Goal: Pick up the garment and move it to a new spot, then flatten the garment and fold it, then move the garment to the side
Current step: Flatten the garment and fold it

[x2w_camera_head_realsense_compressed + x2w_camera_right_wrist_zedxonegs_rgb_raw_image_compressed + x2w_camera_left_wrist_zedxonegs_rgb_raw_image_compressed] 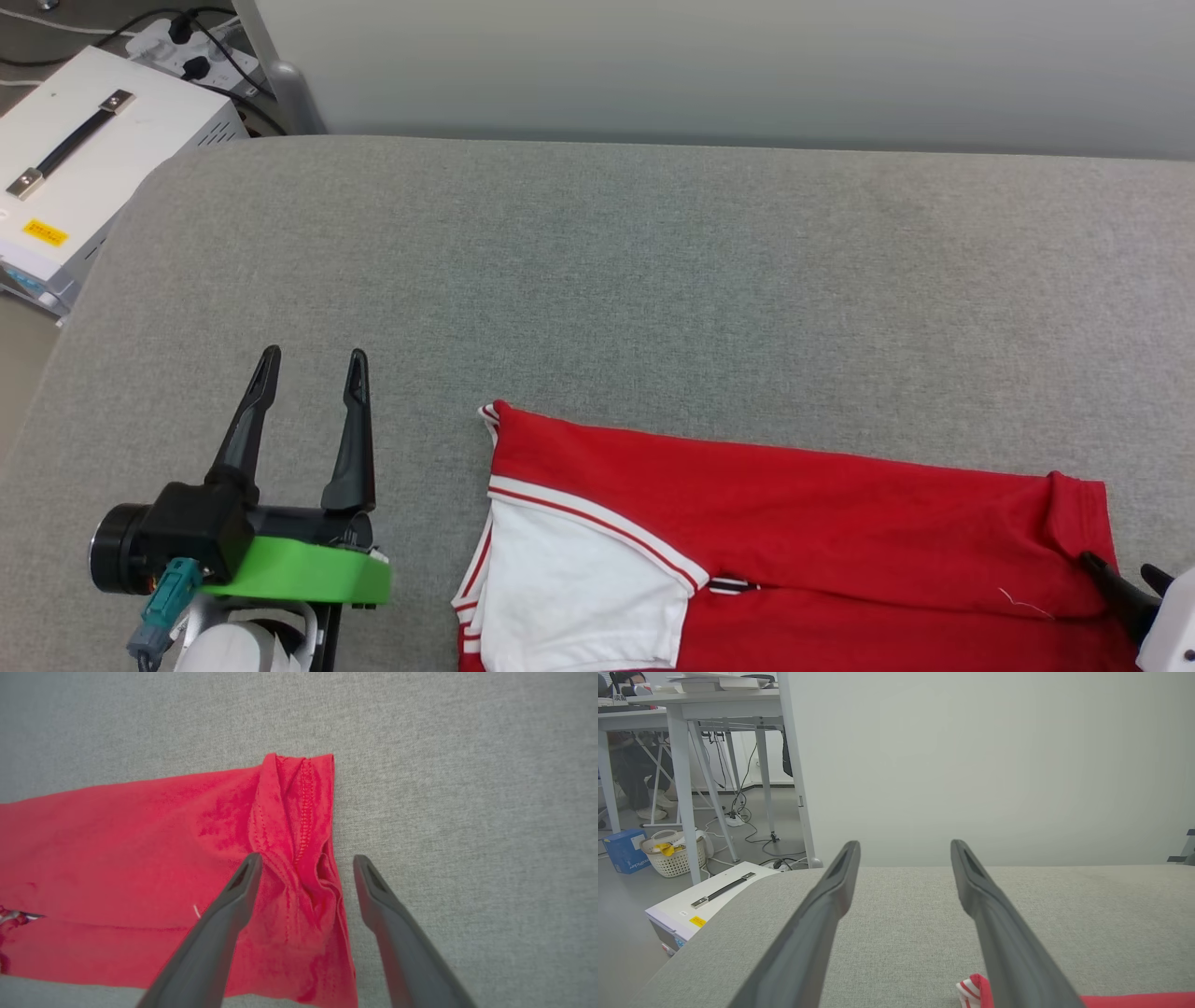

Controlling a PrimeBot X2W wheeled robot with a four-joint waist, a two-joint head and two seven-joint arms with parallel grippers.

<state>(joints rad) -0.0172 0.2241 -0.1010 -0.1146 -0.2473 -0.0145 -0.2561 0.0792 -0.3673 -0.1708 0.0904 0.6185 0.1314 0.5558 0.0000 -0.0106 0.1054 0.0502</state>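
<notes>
The garment point(794, 523) lies folded into a long red band on the grey cushioned surface, at the lower middle and right of the head view, a white sleeve point(569, 597) with striped trim turned up at its left end. My left gripper point(313, 369) stands open over bare surface left of the garment, nothing between its fingers. In the left wrist view a striped corner of the garment point(971, 989) shows beside the right finger. My right gripper point(306, 858) is open above the garment's crumpled hem end point(299, 826), its fingers straddling the bunched red fabric without closing on it.
A white equipment case point(84, 159) with a black handle sits on the floor off the surface's far left corner, next to a power strip with cables point(191, 51). A pale wall point(709, 65) runs along the far edge. Desks point(682, 714) and a basket point(670, 854) stand beyond.
</notes>
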